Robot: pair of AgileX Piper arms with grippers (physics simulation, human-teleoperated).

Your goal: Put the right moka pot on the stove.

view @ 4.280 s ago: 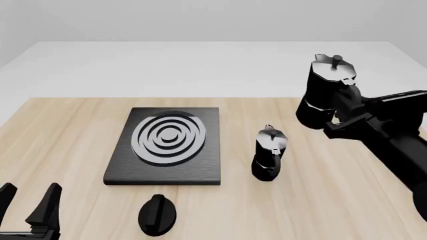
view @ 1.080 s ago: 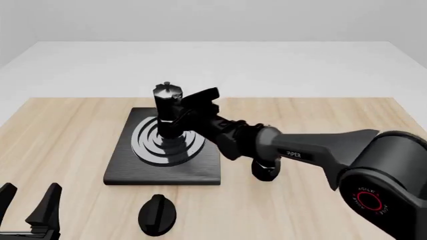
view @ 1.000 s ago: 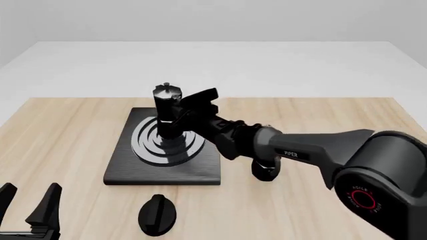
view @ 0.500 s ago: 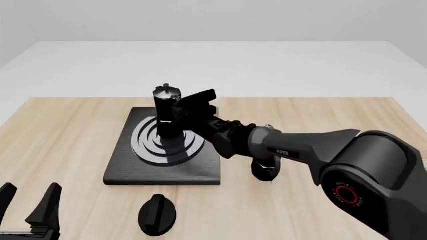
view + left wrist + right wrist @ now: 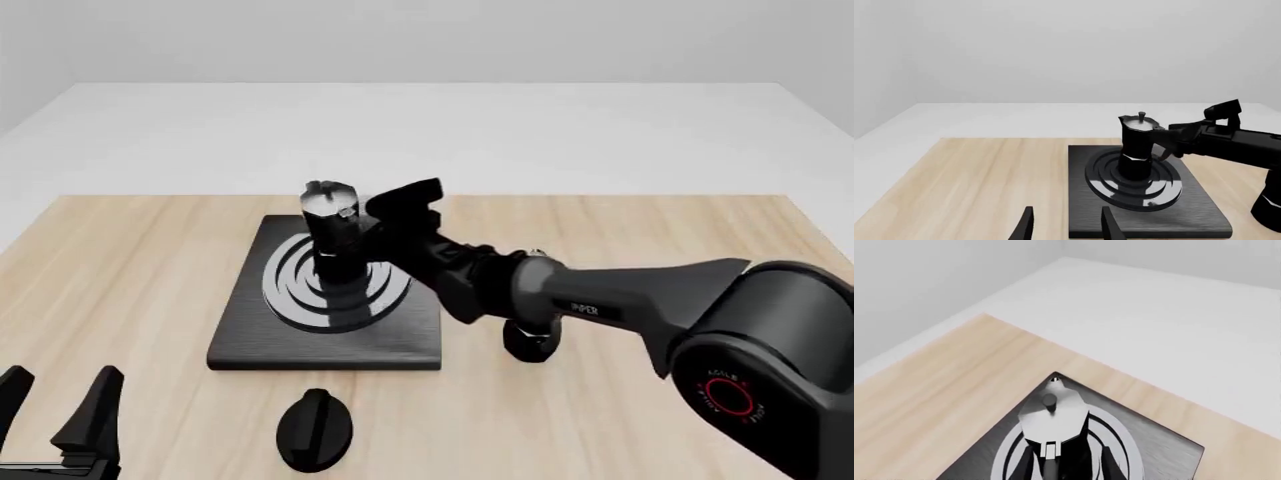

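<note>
Low at the left edge of the front view, left end effector (image 5: 54, 410): two black fingers spread apart with nothing between them, cut off by the frame. Just right of it, a small black oval knob (image 5: 315, 430) lying on the pale wood-grain bench (image 5: 134, 290).

Behind the knob, the stove (image 5: 400, 335): a flat black rectangular slab, finely brushed, with silver-grey concentric rings on top. Upright on those rings, the right moka pot (image 5: 331, 235): black faceted body, narrow waist, shiny silver lid with a small knob. Base partly blurred into the dark rings; loop handle hidden behind the arm in the front view.

At the pot's right side, right end effector (image 5: 378, 228), matte black. In the right wrist view, two dark fingers (image 5: 1029, 465) flank the pot's body below the lid, cut off by the frame edge. Cannot tell whether pinching the pot or slightly released.

Farther right, mostly hidden under the right arm, the slimmer second moka pot (image 5: 531, 342), only its rounded black base showing. Beyond the bench, plain white floor and grey wall.
</note>
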